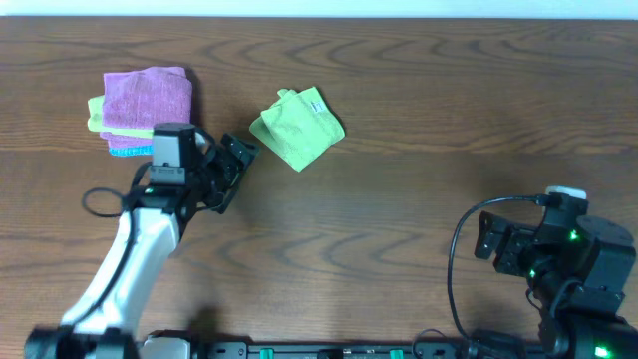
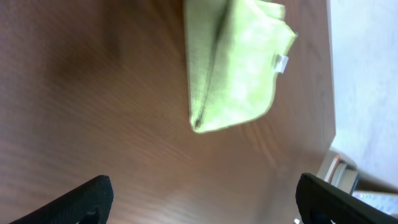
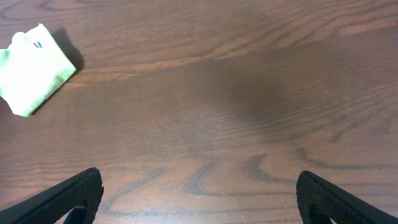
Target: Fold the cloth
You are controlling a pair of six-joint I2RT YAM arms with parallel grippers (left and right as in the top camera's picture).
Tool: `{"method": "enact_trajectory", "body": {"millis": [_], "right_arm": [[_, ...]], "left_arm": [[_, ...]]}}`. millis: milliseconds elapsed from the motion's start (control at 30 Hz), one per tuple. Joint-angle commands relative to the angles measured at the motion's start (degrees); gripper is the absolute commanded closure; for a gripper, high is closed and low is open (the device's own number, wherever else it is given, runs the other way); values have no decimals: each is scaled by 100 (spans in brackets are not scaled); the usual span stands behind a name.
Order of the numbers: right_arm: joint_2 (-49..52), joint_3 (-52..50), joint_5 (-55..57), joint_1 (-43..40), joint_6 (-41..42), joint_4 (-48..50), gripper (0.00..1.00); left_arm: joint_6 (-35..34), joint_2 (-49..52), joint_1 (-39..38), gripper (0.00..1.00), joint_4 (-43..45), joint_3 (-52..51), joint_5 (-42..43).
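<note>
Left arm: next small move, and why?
Probably move the left gripper on toward the cloth to grasp its edge. The cloth looks folded over on itself and lies apart from the gripper. The left gripper and the right gripper are both open and empty.

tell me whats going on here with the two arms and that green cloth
Nothing is being held right now. The lime-green cloth lies on the wooden table, apparently folded over into a small square. The left gripper is open and close to the cloth without touching it. The right gripper is open too, well away at the front right. A stack of other cloths, pink on top, sits at the back left.
</note>
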Motion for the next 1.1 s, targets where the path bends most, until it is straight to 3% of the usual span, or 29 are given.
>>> {"method": "enact_trajectory", "body": {"millis": [0, 300, 1067], "right_arm": [[-2, -26, 52, -46, 70, -7, 1], [-2, -26, 52, -46, 70, -7, 1], [-2, -26, 55, -46, 70, -7, 1]], "left_arm": [[-254, 535, -33, 5, 492, -39, 269], [-595, 1784, -317, 5, 2190, -37, 544], [-828, 2977, -636, 5, 3801, -31, -369]]}}
